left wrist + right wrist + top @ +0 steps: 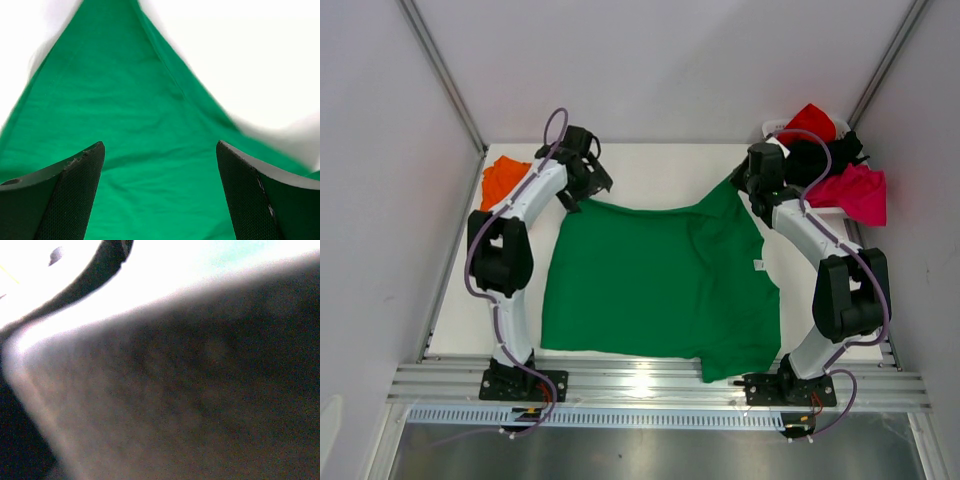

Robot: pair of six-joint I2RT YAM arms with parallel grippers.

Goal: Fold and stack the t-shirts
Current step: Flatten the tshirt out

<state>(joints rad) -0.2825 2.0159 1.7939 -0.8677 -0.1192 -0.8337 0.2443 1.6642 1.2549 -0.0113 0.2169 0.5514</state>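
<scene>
A bright green t-shirt (655,285) lies spread over the white table (650,165), with a small white tag showing at its right edge. My left gripper (578,195) hovers over the shirt's far left corner. In the left wrist view this gripper (160,145) is open, and only green cloth (125,100) shows between its black fingers (75,190). My right gripper (745,185) is at the shirt's far right corner, which is drawn up to a point at it, and it is shut on that cloth. The right wrist view is dark and blurred, so the jaws are hidden there.
An orange t-shirt (502,180) lies crumpled at the far left, behind the left arm. Red (810,122), black (825,155) and magenta (858,192) shirts are piled at the far right. Grey walls close the table in on both sides.
</scene>
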